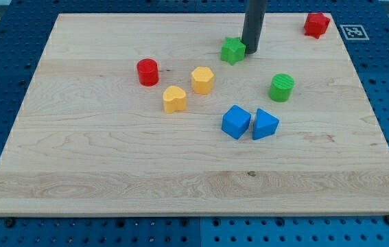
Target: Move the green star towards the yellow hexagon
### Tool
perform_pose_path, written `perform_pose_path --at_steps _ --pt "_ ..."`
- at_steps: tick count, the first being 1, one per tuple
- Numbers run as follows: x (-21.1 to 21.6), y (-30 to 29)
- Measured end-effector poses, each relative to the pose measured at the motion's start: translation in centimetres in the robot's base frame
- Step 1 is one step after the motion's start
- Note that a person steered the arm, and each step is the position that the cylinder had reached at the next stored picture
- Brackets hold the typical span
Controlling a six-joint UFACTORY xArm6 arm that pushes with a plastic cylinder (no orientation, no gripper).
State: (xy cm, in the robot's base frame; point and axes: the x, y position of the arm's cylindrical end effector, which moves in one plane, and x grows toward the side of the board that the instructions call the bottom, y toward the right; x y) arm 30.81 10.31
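Camera view: green star beside my tip

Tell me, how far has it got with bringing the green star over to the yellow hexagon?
Done: my tip has reached the green star and sits at its right edge. In hand: it is placed to push the star toward the view's lower left. Left: the star is not yet beside the yellow hexagon; bare board lies between them.

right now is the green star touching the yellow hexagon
No, the green star sits apart from the yellow hexagon, bare board between them, with my tip at the star's right side.
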Motion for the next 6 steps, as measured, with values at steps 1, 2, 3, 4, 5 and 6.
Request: perform_pose_path --at_steps 1,2,3,4,5,6 --pt "0.1 0.0" --pt "0.6 -0.1" --pt "0.9 -1.2" --pt "0.9 -2.9" --pt "1.1 -4.8" --pt "1.3 -6.7"
